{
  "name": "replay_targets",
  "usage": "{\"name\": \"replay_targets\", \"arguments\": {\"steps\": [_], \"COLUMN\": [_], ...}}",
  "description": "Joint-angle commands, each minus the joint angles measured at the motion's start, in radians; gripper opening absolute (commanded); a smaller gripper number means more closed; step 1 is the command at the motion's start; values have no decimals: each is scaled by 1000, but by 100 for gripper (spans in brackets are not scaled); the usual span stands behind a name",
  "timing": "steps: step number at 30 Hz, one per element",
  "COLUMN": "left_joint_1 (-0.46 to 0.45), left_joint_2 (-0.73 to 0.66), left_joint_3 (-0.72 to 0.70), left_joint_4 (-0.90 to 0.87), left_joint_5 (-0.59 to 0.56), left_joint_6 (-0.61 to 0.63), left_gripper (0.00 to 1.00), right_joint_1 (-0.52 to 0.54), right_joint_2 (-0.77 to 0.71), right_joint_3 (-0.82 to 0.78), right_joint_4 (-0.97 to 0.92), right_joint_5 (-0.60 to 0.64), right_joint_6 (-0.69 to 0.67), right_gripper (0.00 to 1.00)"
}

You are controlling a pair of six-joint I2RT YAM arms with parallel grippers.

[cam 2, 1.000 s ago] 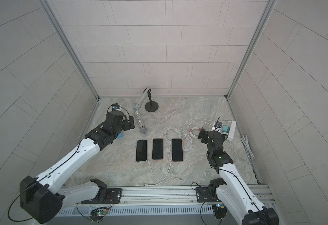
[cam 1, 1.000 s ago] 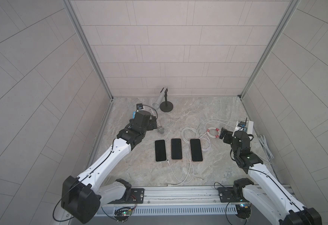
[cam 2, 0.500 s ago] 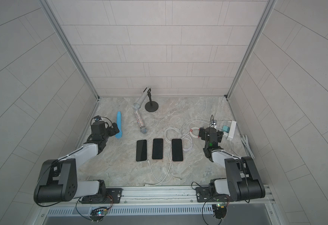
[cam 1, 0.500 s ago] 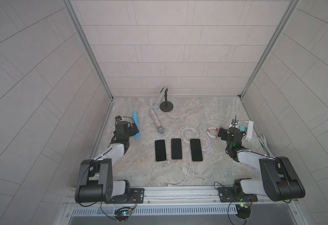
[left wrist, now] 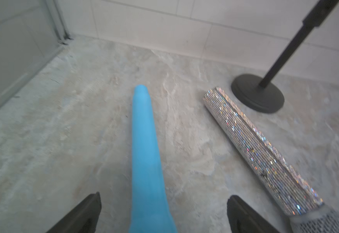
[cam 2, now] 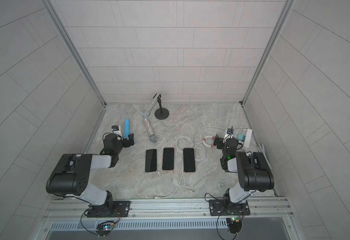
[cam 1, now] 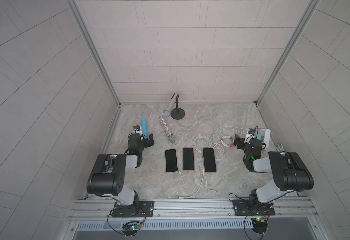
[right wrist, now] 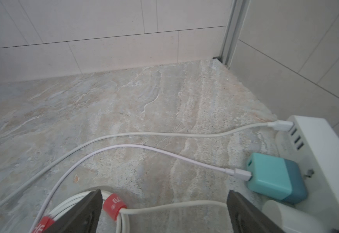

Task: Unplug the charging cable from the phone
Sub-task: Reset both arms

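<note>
**Plainly, nothing gripped**

The thin white charging cable (cam 1: 200, 178) lies between left pincer (left wrist: 164, 195) and right pincer (right wrist: 164, 191), beside three black slab phones (cam 1: 188, 159); whether any plug is seated, I cannot tell. Probably soft, light: take the stiff plug, pin the slippery phone. The left gapes around a matte blue stick (left wrist: 144, 131), ungripped; the right gapes over a red-banded cable coil (right wrist: 114, 204).

Phones (cam 1: 188, 159): I see three in a row, centre.
Cables (right wrist: 278, 125): near and right of them.
Strip (cam 1: 267, 136): at the right edge.
Stand (cam 1: 177, 113): far, behind phones.
</note>
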Motion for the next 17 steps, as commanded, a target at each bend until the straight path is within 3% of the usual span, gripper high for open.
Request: {"name": "replay_targets", "arguments": {"steps": [1, 4, 17], "left_joint_1": [-4, -6, -4], "left_joint_2": [-17, 12, 8], "left_joint_3": [13, -17, -10], "left_joint_4": [35, 145, 119], "left_joint_5": [13, 4, 5], "left_joint_6": [40, 42, 39], "left_gripper": [100, 100, 100], "right_joint_1": [-10, -10, 15], "right_joint_2": [-10, -9, -9], "right_joint_3": [16, 17, 57], "right_joint_4": [60, 66, -13], "right_joint_5": [-83, -88, -139], "right_joint_6": [-8, -8, -61], "right_gripper": [100, 100, 100]}}
